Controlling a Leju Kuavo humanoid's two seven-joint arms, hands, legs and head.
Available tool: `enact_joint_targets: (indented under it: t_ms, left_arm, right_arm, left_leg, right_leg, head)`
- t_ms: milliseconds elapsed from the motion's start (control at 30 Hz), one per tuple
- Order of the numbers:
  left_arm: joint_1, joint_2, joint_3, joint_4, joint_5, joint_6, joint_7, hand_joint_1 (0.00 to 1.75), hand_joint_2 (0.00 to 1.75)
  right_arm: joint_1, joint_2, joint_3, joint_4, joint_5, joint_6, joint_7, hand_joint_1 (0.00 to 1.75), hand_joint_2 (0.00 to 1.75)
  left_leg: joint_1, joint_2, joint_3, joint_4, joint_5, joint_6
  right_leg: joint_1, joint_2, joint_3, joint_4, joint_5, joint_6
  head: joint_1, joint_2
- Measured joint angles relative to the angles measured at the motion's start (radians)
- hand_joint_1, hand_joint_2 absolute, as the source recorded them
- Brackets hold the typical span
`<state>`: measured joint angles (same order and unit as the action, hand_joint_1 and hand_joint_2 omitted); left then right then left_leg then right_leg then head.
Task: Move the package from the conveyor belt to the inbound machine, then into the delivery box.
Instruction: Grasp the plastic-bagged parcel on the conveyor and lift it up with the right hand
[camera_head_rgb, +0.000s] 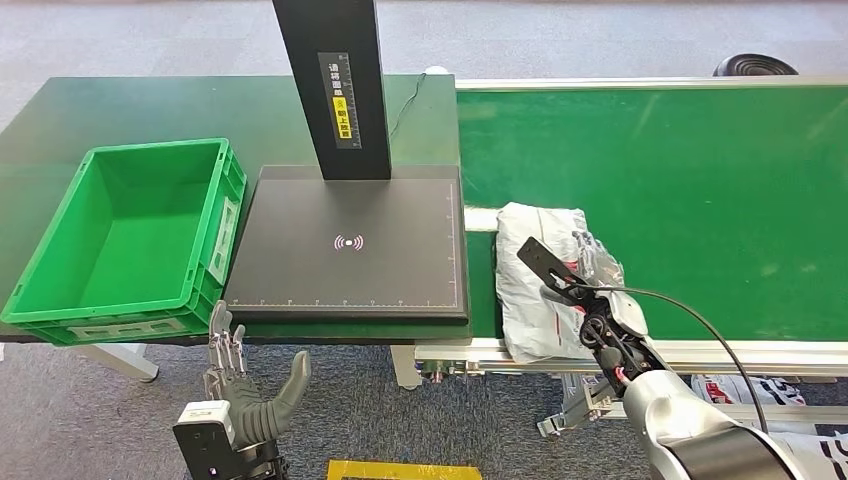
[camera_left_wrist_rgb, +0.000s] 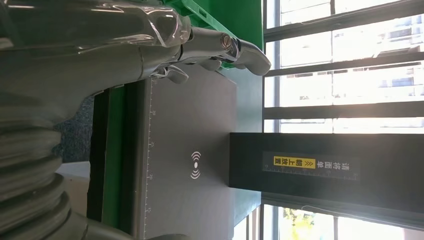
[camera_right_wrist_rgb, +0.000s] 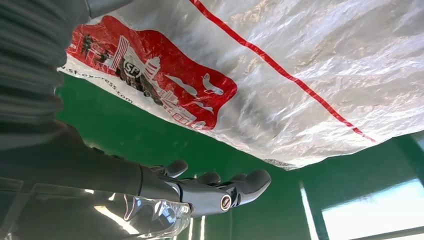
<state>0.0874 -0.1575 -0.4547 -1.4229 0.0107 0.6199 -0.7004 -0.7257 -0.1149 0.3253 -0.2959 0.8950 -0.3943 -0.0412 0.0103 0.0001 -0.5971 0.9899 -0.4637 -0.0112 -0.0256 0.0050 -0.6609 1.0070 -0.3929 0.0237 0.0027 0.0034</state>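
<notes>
A white plastic package (camera_head_rgb: 535, 290) with red print lies on the green conveyor belt (camera_head_rgb: 700, 200), at its near left corner. My right hand (camera_head_rgb: 598, 290) hovers at the package's right side with its fingers (camera_right_wrist_rgb: 215, 185) stretched out and apart, holding nothing. In the right wrist view the package (camera_right_wrist_rgb: 300, 75) lies close beside them, with a strip of belt between. My left hand (camera_head_rgb: 245, 385) is low in front of the table edge, fingers spread upward and empty. The black inbound machine plate (camera_head_rgb: 350, 245) and its post (camera_head_rgb: 335, 85) stand left of the belt, and the green delivery box (camera_head_rgb: 130, 235) stands left of the plate.
The plate (camera_left_wrist_rgb: 195, 165) and the box sit on a dark green table (camera_head_rgb: 150, 110). A metal rail (camera_head_rgb: 700, 352) edges the belt's near side. More packages (camera_head_rgb: 740, 390) lie on the floor at the right. Carpet floor lies below the table.
</notes>
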Motion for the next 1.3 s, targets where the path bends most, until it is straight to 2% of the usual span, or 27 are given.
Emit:
enact_joint_targets:
  t_ms: [333, 600, 900, 1300]
  left_arm:
    - [-0.008, -0.008, 0.001, 0.018, 0.002, -0.004, 0.000, 0.00, 1.75]
    - [-0.019, -0.022, 0.004, 0.047, -0.001, -0.002, 0.000, 0.00, 1.75]
    - [-0.034, -0.036, 0.013, 0.068, -0.017, -0.003, 0.000, 0.00, 1.75]
    - [-0.036, -0.042, 0.026, 0.075, -0.018, -0.003, 0.000, 0.00, 1.75]
  right_arm:
    - [0.009, 0.023, -0.010, 0.004, -0.022, 0.008, 0.000, 0.00, 1.75]
    - [0.071, 0.063, -0.069, 0.006, -0.076, 0.008, -0.020, 0.00, 1.75]
    - [0.119, 0.093, -0.103, 0.007, -0.074, 0.009, -0.027, 0.00, 1.75]
    - [0.127, 0.107, -0.109, 0.007, -0.074, 0.009, -0.033, 0.00, 1.75]
  left_leg:
    - [0.000, 0.000, 0.000, 0.000, 0.000, 0.000]
    - [0.000, 0.000, 0.000, 0.000, 0.000, 0.000]
    - [0.000, 0.000, 0.001, 0.000, 0.000, 0.000]
    - [0.000, 0.000, 0.002, 0.000, 0.000, 0.000]
  right_leg:
    - [0.000, 0.000, 0.000, 0.000, 0.000, 0.000]
    - [0.000, 0.000, 0.000, 0.000, 0.000, 0.000]
    - [0.000, 0.000, 0.000, 0.000, 0.000, 0.000]
    - [0.000, 0.000, 0.001, 0.000, -0.001, 0.000]
  head:
    - [0.000, 0.000]
    - [0.000, 0.000]
    - [0.000, 0.000]
    - [0.000, 0.000]
